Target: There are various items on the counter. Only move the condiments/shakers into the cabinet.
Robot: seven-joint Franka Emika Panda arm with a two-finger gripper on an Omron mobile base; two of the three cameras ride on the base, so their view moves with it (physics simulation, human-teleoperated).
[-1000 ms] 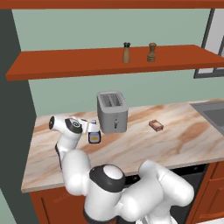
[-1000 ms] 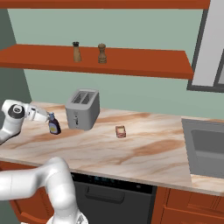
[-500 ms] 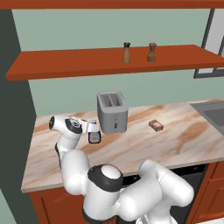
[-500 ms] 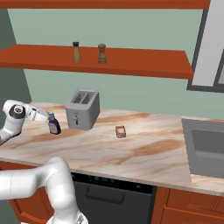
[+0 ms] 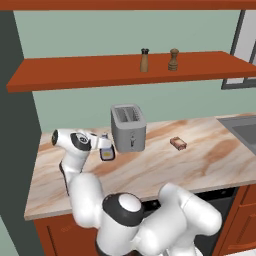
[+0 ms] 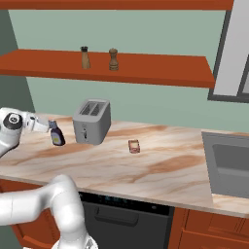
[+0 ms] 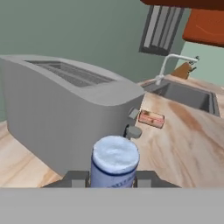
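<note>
One sauce bottle (image 7: pixel 114 161), just lifted off the counter (image 5: pixel 160 170) beside the toaster (image 5: pixel 128 127), clamped near its cap in my gripper (image 7: pixel 108 178); I judge it light, rigid, slick, likely to tip.

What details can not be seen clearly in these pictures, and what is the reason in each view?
- Hand view: the sauce bottle body and label are cut off by the bottom edge; just its cap shows.
- Hand view: the toaster hides the counter behind it.
- Left base view: the label text on the bottle is too small to read.
- Both base views: the block is too small to identify.
- Left base view: the shakers are too small for detail.
</note>
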